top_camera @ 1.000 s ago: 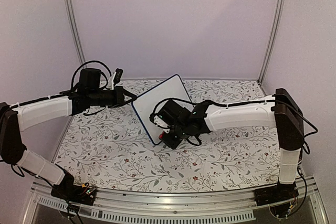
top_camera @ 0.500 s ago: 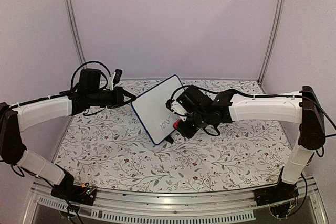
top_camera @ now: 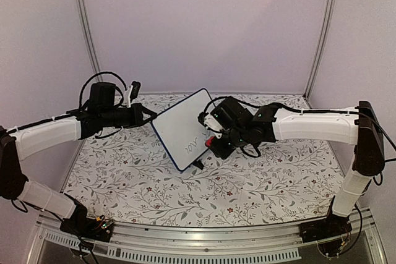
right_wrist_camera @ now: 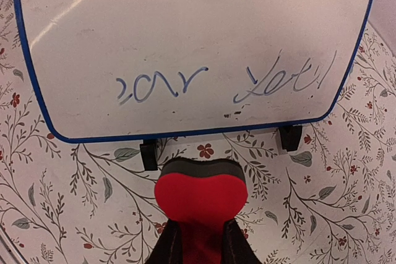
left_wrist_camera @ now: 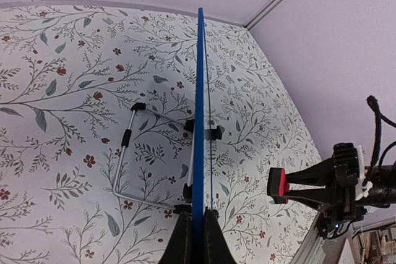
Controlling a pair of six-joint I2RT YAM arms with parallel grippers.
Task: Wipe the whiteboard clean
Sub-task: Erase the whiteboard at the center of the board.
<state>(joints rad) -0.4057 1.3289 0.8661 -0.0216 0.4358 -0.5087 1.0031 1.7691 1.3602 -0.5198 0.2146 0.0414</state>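
R gripper (right_wrist_camera: 199, 233) is clamped narrow on a red eraser block (right_wrist_camera: 200, 195), grey felt edge kept fwd so it can be pressed to the board. Just ahead of and above it, apart from the felt, the whiteboard (right_wrist_camera: 185, 35) is seen face-on. Blue writing (right_wrist_camera: 162, 85) along its lower part is not yet wiped. L gripper (left_wrist_camera: 197, 221) is shut on the board's blue frame edge, prob. so the board is braced against the wiping push. Below, its black feet (right_wrist_camera: 148, 154) are seen at the floral bench (top_camera: 124, 177); contact cannot be told.

Open gap between eraser (left_wrist_camera: 278, 185) and whiteboard (left_wrist_camera: 199, 91)
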